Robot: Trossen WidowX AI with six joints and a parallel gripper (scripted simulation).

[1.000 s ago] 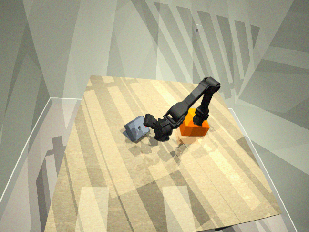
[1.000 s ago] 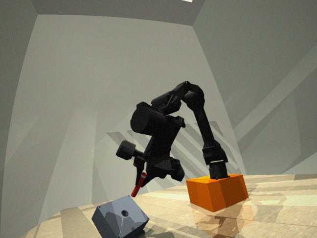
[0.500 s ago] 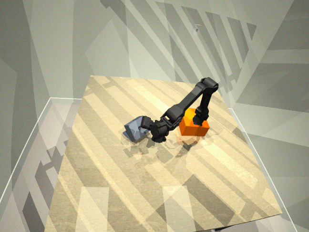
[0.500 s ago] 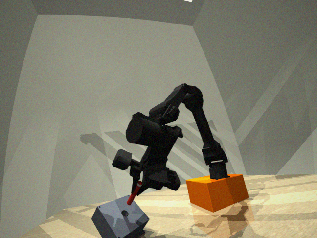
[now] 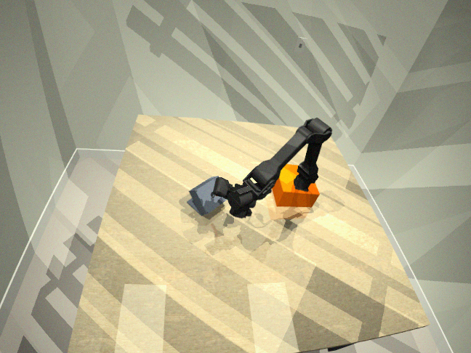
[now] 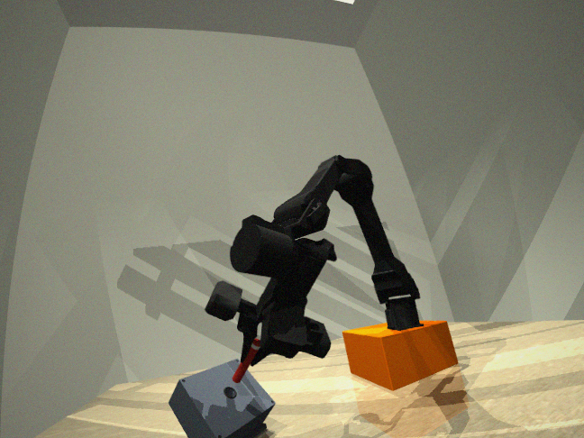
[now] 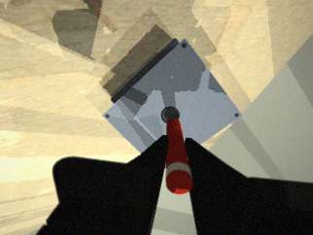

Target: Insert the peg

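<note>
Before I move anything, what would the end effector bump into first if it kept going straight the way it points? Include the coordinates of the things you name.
Probably the sloped gray block [image 5: 203, 195] [image 6: 212, 405] [image 7: 194, 97], met first by the held red peg's [image 6: 246, 361] [image 7: 176, 146] lower tip, near the hole [image 6: 230, 392] [image 7: 170, 115]. The remaining gap is unclear.

A table [image 5: 213, 303] [image 6: 533, 349] [image 7: 29, 131] with a pale, wood-grained top is crossed by diagonal bands of light and shadow. An orange block [image 5: 296, 197] [image 6: 400, 355] is taken as the landmark. In the view from above, a blue-grey block with a sloped panel [image 5: 205, 195] [image 6: 212, 400] [image 7: 194, 97] is seen to the left of the orange block, well apart from it. Below the orange block, a faint orange reflection is cast on the glossy tabletop.
</note>
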